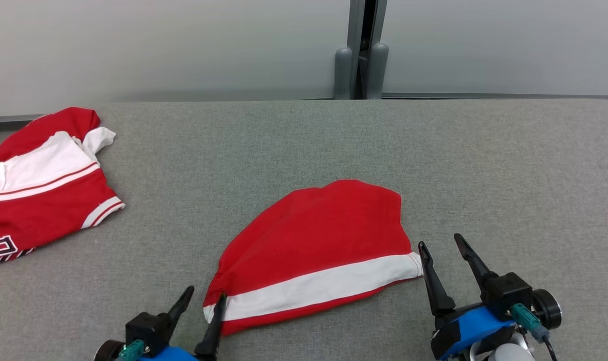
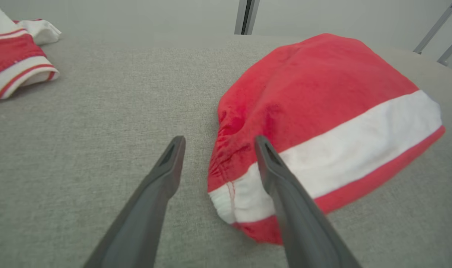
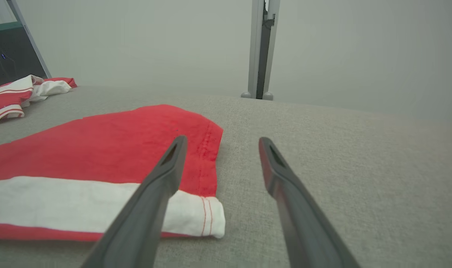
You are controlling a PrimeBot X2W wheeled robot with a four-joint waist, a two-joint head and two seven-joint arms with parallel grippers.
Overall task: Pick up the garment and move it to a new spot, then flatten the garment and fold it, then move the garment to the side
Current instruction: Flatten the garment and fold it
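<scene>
Garment (image 1: 314,250) lies in the near middle of the grey padded table (image 1: 334,140). We see a red shape with a broad white band and a thin red strip along its near edge. It lies flat towards the right and bunches into gathers at its left near corner.

Our left gripper (image 1: 205,294) stands at that corner, fingers spread and released, grasping nothing. In the left wrist view its right finger crosses in front of the white band and its left finger is over bare table. We cannot tell whether the right finger touches the cloth.

Our right gripper (image 1: 440,241) is at the garment's right end, just beside the stitched hem of the white band, likewise released and grasping nothing. In the right wrist view its left finger overlaps the red cloth and its right finger is over bare table.

A second red and white garment (image 1: 38,185) lies at the far left of the table, well apart from the first. Beyond the far edge we see a pale wall (image 1: 183,45) and a grey upright post (image 1: 361,50).
</scene>
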